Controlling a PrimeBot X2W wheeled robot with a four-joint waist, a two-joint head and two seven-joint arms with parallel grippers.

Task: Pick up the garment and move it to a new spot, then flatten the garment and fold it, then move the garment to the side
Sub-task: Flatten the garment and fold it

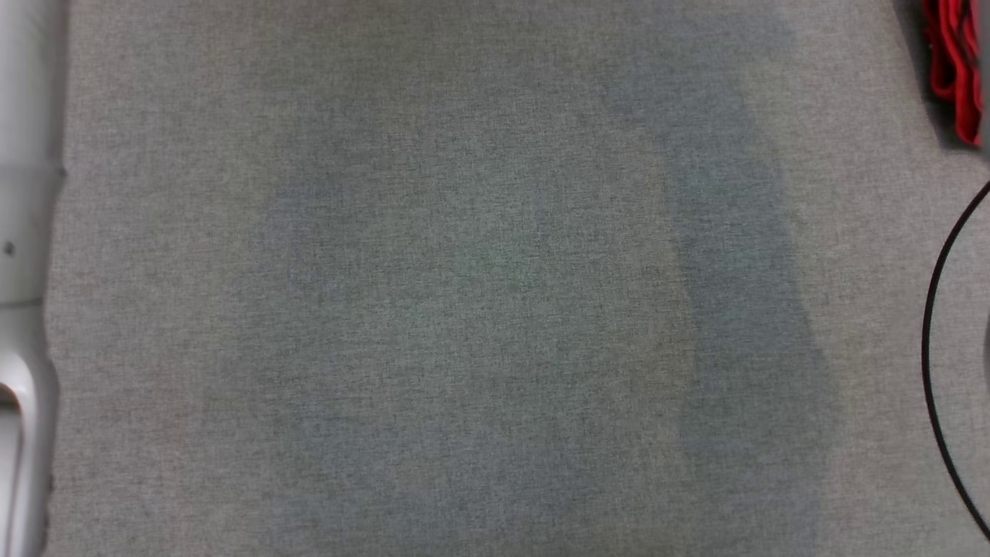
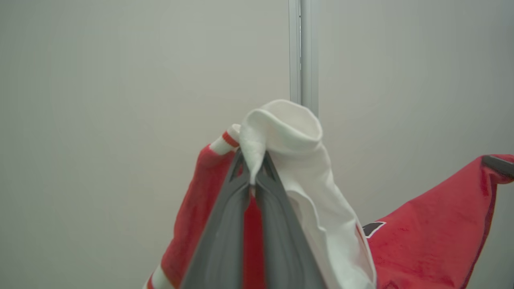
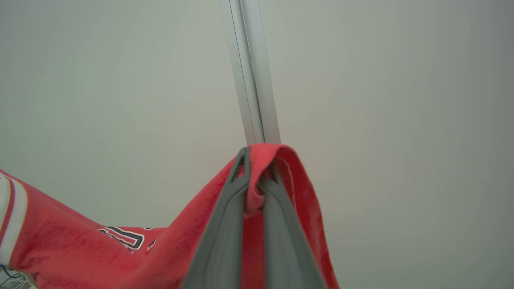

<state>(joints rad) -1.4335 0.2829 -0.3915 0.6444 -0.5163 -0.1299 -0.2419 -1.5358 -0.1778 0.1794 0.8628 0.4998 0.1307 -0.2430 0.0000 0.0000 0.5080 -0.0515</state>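
Tabletop [image 1: 464, 271] in grey cloth spreads across the head view, with a strip of another red cloth [image 1: 955, 70] at the upper right corner. In the left wrist view, the left gripper [image 2: 253, 168] is clamped on the garment's white-and-red edge, raised before a pale wall. In the right wrist view, the right gripper [image 3: 258, 164] pinches a red fold, and the cloth trails to the lower left.

The left gripper [image 2: 253, 158] and right gripper [image 3: 258, 160] have long, smooth, dark grey tapering fingers [image 2: 225, 224], and a glossy silver-white forearm [image 1: 23, 232] with one dark dot borders the grey woven tabletop [image 1: 464, 309].
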